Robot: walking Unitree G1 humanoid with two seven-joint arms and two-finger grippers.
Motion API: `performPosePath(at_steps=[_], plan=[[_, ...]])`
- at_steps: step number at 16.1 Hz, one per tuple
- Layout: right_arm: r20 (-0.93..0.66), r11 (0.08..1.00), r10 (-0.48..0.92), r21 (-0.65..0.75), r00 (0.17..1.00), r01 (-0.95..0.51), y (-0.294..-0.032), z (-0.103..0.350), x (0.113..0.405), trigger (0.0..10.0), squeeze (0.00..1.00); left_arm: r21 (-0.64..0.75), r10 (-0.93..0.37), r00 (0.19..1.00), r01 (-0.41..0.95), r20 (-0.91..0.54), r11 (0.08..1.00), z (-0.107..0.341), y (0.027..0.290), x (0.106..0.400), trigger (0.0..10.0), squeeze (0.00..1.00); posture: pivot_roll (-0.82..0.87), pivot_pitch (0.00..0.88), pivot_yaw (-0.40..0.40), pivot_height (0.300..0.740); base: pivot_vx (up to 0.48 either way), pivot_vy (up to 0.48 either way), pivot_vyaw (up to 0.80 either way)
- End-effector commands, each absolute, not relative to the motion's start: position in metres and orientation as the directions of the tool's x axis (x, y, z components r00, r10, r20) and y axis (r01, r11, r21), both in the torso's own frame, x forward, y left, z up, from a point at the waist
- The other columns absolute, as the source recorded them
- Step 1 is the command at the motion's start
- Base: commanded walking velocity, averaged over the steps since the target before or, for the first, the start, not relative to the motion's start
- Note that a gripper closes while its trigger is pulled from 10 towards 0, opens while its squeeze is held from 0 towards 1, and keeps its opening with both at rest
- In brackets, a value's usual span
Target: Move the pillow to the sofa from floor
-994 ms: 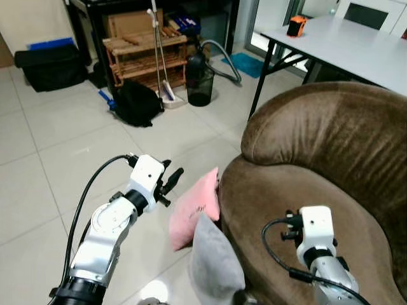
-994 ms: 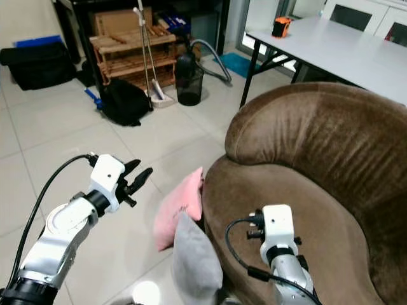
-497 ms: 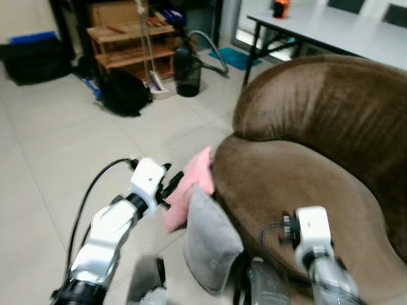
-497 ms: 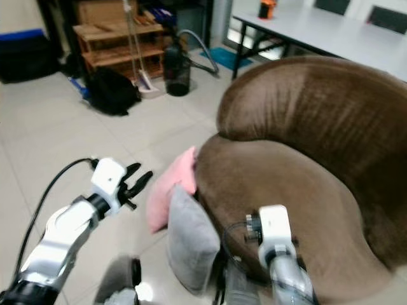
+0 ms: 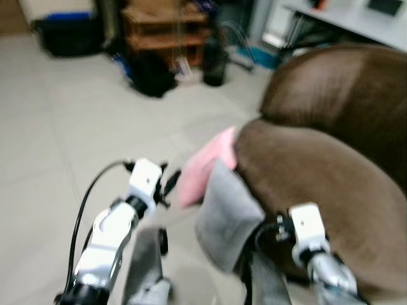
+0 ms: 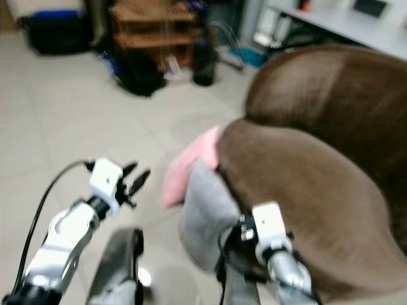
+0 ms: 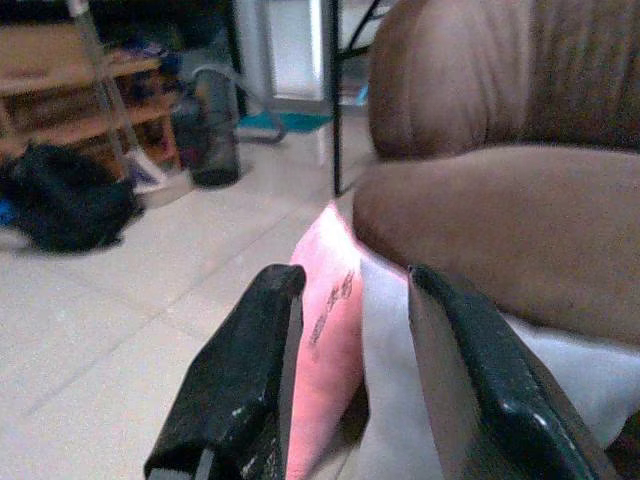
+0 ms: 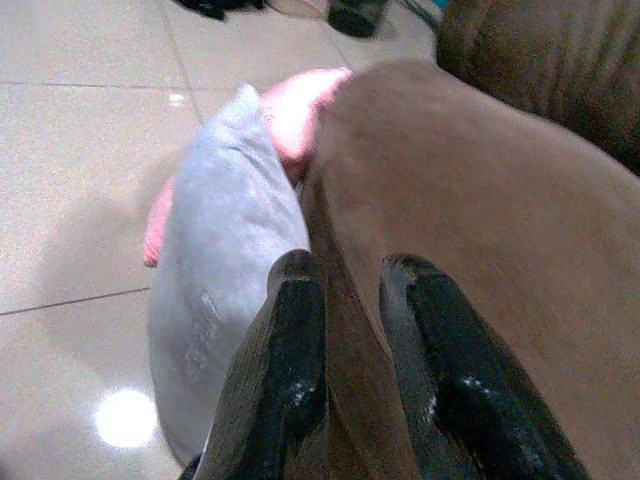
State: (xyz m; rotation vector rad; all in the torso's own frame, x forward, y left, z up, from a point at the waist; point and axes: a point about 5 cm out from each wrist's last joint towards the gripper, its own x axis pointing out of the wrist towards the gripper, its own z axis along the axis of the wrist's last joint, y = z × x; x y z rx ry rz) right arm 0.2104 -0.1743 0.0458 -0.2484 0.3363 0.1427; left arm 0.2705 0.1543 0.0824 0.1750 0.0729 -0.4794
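A pink pillow (image 5: 203,166) leans on the floor against the front of the brown sofa (image 5: 331,159). Just in front of it a grey pillow (image 5: 226,213) stands against the sofa as well. My left gripper (image 5: 170,181) is open and hovers a little to the left of the pink pillow (image 7: 325,330), which shows between its fingers (image 7: 250,380) in the left wrist view. My right gripper (image 8: 360,370) is open above the sofa's rounded edge, right beside the grey pillow (image 8: 215,270). Both eye views are blurred.
Pale tiled floor (image 5: 63,127) stretches to the left. At the back stand a wooden rack (image 5: 162,28), a black bag (image 5: 149,79) and a dark bin (image 5: 215,63). A white table (image 5: 356,13) is behind the sofa. Part of my own body (image 5: 143,267) shows low down.
The whole view has swung and blurred, so the camera is moving. The pillows and the sofa sit further right and nearer. Both grippers keep much the same pose.
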Motion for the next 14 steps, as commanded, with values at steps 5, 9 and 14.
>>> performPosePath(at_steps=[5,9,14], plan=[[-0.343,0.958,0.076,-0.235,0.936,-0.164,-0.172,0.045,0.220,10.0,0.00,0.144,-0.429,0.893,0.446,-0.135,0.883,0.077,0.162,0.271,10.0,0.00,0.02,0.039,-0.070,0.556,0.166,0.000,0.00],[-0.321,0.977,0.058,-0.175,0.945,-0.120,-0.173,0.047,0.221,10.0,0.00,0.156,-0.439,0.888,0.457,-0.136,0.876,0.077,0.163,0.272,10.0,0.00,0.01,0.048,-0.061,0.556,0.291,0.000,0.00],[-0.349,0.967,0.178,-0.108,0.920,-0.229,-0.164,0.041,0.211,10.0,1.00,0.159,-0.451,0.881,0.470,-0.143,0.868,0.078,0.162,0.272,10.0,0.00,0.01,0.056,-0.052,0.556,0.273,0.000,0.00]])
